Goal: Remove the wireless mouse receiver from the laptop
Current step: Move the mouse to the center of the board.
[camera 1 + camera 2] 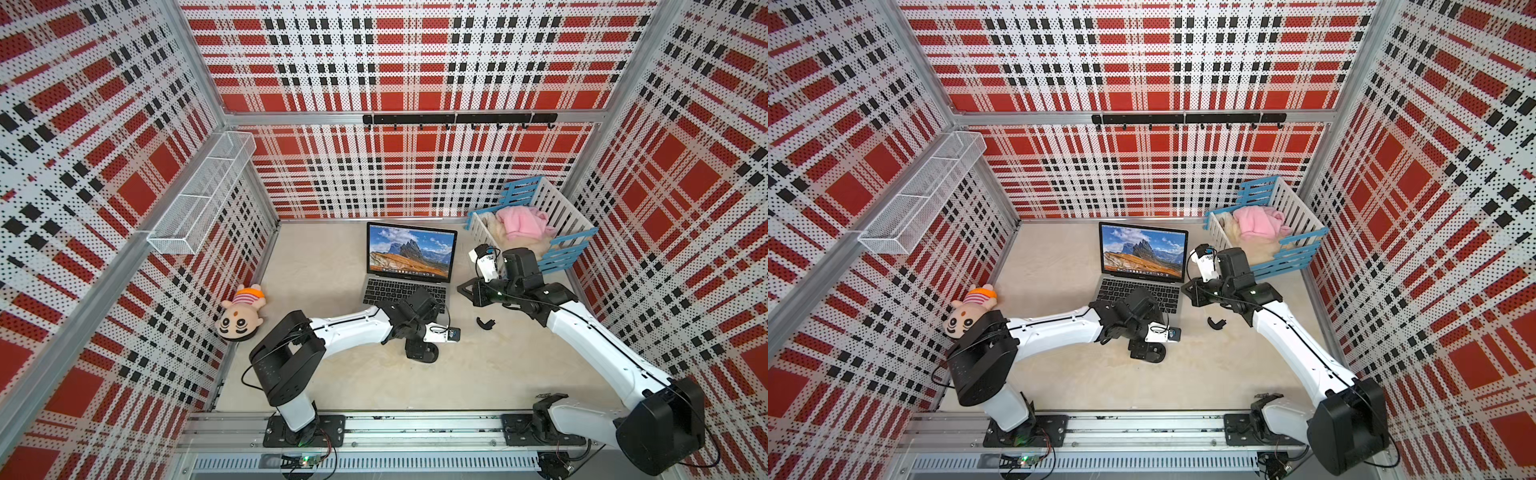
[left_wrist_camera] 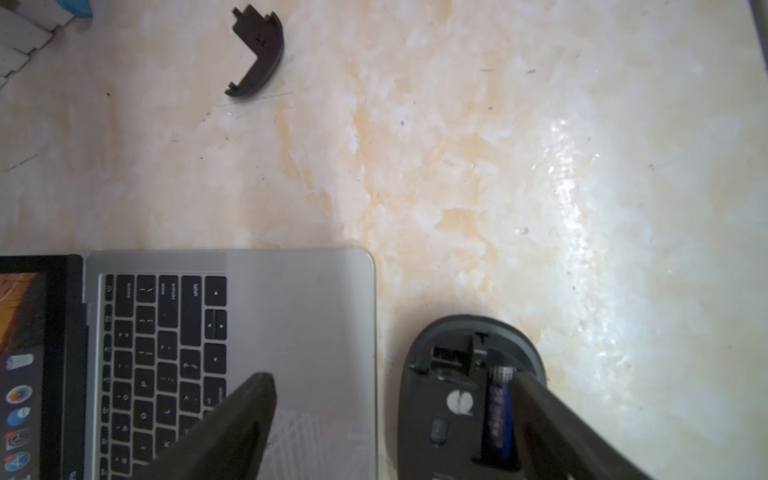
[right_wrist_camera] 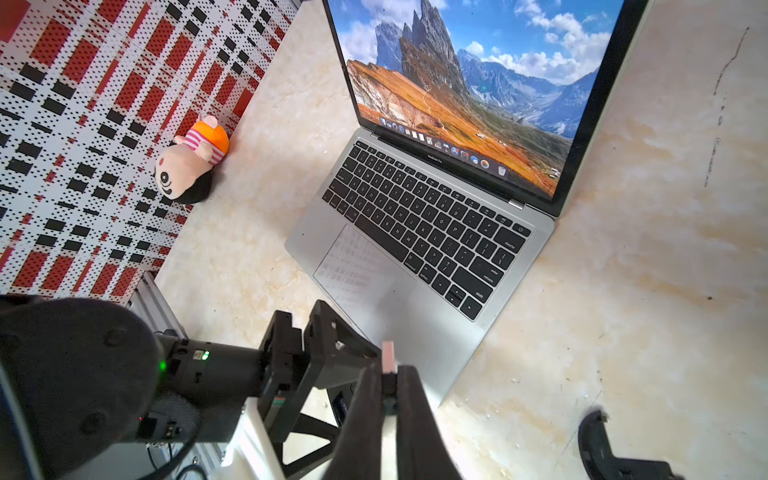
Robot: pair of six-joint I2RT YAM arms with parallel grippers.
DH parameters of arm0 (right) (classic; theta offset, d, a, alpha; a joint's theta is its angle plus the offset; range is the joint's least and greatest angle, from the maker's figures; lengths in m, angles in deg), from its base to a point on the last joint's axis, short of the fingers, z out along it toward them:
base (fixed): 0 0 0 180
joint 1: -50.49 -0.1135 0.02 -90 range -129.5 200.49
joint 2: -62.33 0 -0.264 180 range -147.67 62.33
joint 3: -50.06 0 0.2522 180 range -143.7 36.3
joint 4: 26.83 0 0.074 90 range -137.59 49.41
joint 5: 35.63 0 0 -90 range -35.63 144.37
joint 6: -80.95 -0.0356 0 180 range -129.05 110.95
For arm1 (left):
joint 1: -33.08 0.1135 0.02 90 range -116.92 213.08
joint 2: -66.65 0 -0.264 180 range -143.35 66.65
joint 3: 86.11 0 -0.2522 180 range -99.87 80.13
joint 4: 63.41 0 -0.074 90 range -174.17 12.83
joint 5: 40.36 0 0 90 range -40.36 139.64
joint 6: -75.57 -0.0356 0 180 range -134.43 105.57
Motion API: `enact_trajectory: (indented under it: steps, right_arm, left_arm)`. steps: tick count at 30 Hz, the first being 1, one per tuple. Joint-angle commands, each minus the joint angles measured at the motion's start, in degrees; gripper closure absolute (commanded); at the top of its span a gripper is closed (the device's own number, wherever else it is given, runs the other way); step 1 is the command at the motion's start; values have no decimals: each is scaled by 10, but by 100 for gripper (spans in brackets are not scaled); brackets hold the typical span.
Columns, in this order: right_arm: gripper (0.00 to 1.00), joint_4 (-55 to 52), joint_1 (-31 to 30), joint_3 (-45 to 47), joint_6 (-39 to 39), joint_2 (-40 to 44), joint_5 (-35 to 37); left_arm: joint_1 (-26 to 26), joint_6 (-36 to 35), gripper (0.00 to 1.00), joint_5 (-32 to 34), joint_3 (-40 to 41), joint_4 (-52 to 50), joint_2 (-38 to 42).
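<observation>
Beside the laptop (image 3: 415,316), just off its front corner, my right gripper (image 3: 390,388) is pinched tight on the wireless mouse receiver (image 3: 387,359), so I think the pulling-out part is done and all that is left is to put it down somewhere. It looks like a tiny black nub with a short pale metal plug poking out past the fingers, not stuck in any hole. My left gripper (image 2: 392,378) hangs with its fingers wide apart over the laptop's corner and the upside-down mouse (image 2: 449,374), holding nothing.
</observation>
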Motion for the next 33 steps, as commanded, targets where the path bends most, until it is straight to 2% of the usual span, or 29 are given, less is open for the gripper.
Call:
enact_trajectory:
  steps: [1,5,10,17,18,29,33]
  right_arm:
    - [100,15,5,10,-3,11,-4]
    - [100,24,5,13,-7,7,-10]
    - [100,30,5,13,-10,2,-16]
    - [100,34,5,18,-12,6,-18]
    - [100,33,6,19,-12,6,-18]
    - [100,38,7,21,-12,6,-21]
    - [100,38,8,22,-12,9,-21]
  left_arm:
    - [7,23,7,-30,39,26,57]
    - [13,35,6,-36,88,55,84]
    - [19,29,5,-34,106,56,72]
    - [37,23,5,-47,94,56,29]
    - [37,22,1,-44,94,55,23]
    - [41,17,0,-35,70,44,-34]
    - [34,20,10,-27,57,38,-51]
